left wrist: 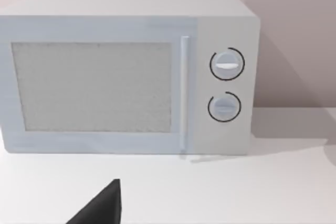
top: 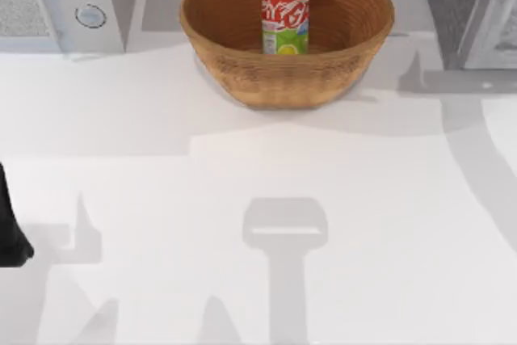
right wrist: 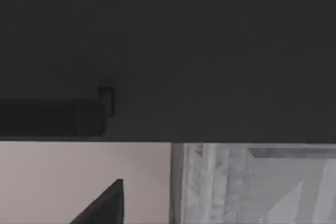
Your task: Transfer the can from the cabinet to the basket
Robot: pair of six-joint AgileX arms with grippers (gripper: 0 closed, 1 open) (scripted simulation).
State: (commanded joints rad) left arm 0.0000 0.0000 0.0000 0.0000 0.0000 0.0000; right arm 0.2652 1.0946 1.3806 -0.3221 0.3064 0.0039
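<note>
- You can see the can (top: 284, 16) standing upright inside the basket (top: 242, 78), at the top centre of the top view, so I judge the transfer itself done.
- The cabinet (top: 456, 6) sits at the upper right of that frame, with its pale framed door (top: 505, 26) at the edge; the can is well apart from it.
- Your left arm (top: 10, 232) is a dark shape at the lower left edge of the top view; whether its claw is released or clenched I cannot tell. Its wrist camera faces the white microwave (left wrist: 126, 74).
- Your right arm's wrist view is mostly dark; its claw's state I cannot tell either.
- What remains, as I judge it, is only to park both arms clear of the basket without knocking it.
</note>
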